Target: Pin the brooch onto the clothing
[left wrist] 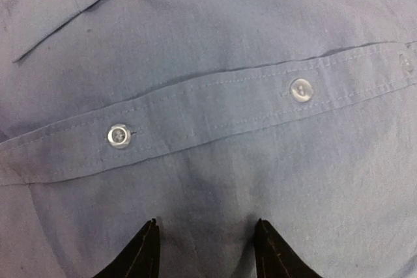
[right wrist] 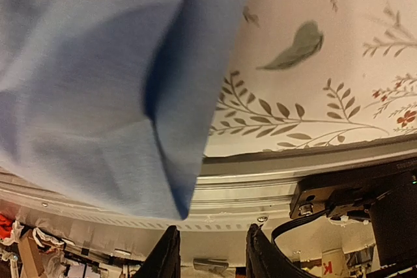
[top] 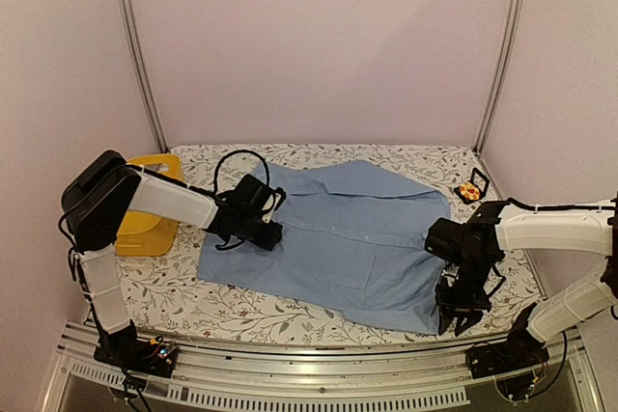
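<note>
Shirt: the light blue shirt lies spread across the middle of the overhead view on the floral tablecloth, collar towards the right.
Brooch: the brooch sits at the upper right of the overhead view, beyond the shirt's right edge, inside a small black frame. It is off the cloth and well apart from both grippers.
Left gripper: the left gripper is over the shirt's left part, near the hem.
Left fingers: in the left wrist view the left gripper has its two black tips spread at the bottom edge. Only shirt fabric shows in the gap, so it is released.
Placket: it runs across the middle of the left wrist view, with one white button at the left and another at the right.
Right gripper: the right gripper points down at the shirt's lower right corner, by the table's near edge.
Right fingers: in the right wrist view the right gripper has its tips parted at the bottom. The blurred corner of the shirt hangs just above the gap, and nothing is pinched.
Basket: a yellow basket stands at the left, beside the left arm.
</note>
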Tool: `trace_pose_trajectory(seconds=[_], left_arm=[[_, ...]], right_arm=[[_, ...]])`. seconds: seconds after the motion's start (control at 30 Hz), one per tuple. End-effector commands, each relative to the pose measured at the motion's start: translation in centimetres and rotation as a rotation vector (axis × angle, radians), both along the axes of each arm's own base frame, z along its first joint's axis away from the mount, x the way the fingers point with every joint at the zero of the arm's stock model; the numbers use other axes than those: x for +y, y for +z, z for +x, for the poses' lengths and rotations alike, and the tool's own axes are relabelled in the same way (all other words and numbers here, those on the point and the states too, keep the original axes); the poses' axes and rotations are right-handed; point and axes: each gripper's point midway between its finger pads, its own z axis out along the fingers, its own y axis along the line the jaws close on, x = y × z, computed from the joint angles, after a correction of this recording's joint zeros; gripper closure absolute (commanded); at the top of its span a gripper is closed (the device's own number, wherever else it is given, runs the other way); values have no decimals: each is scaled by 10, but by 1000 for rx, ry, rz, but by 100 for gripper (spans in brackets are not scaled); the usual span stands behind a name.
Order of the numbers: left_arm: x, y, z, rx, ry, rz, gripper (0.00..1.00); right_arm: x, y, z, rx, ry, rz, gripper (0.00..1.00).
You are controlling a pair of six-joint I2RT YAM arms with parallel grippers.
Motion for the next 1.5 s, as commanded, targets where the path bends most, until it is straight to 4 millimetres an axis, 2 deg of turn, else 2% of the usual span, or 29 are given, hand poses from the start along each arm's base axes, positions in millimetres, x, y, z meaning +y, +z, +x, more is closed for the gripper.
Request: trace_pose_trajectory(seconds=[0.0, 0.1, 0.17, 0.23, 0.3, 0.33, 0.47, 0.6, 0.77, 0.9, 0.97, 1.03, 1.07, 1.17, 1.23, 1.3, 1.4, 1.47], left_arm=[[45, -47, -32, 163, 27, 166, 50], [46, -43, -32, 156, 38, 164, 50], [47, -41, -34, 161, 47, 156, 50], [47, -42, -37, 171, 56, 147, 50], [49, -44, -40, 182, 68, 144, 50], [50, -44, -41, 188, 77, 143, 50], [54, -43, -47, 197, 97, 135, 50], [58, -42, -51, 205, 115, 134, 50], [78, -47, -75, 247, 222, 114, 50], [91, -34, -93, 232, 303, 49, 50], [87, -21, -95, 210, 304, 12, 50], [74, -3, -86, 165, 258, -23, 50], [61, 13, -75, 119, 209, -35, 50], [30, 48, -42, 8, 99, -49, 49], [13, 63, -17, -55, 55, -39, 49], [-5, 68, 6, -95, 15, -16, 49], [-31, 66, 35, -118, -43, -2, 49], [-41, 48, 51, -123, -50, 41, 50]], right_arm=[[-5, 37, 61, -199, 16, -73, 66], [-11, 33, 108, -330, -33, -78, 68], [-16, 30, 147, -438, -77, -71, 70], [-32, 26, 185, -562, -127, -119, 72], [-43, 16, 207, -617, -162, -164, 77], [-43, 10, 210, -620, -172, -160, 77], [-37, -16, 198, -550, -185, -123, 73], [-36, -3, 193, -604, -219, -78, 71], [-39, 9, 198, -616, -167, -99, 68], [-32, 14, 192, -581, -141, -65, 65], [-35, 21, 188, -586, -143, -63, 65], [-36, 24, 182, -581, -138, -65, 65], [-32, 26, 179, -579, -129, -45, 67], [-1, 28, 165, -559, -57, 61, 68], [22, 29, 156, -554, -9, 119, 67], [38, 23, 143, -513, 8, 155, 65], [35, 7, 130, -449, -7, 109, 63], [37, -1, 124, -426, -18, 93, 62]])
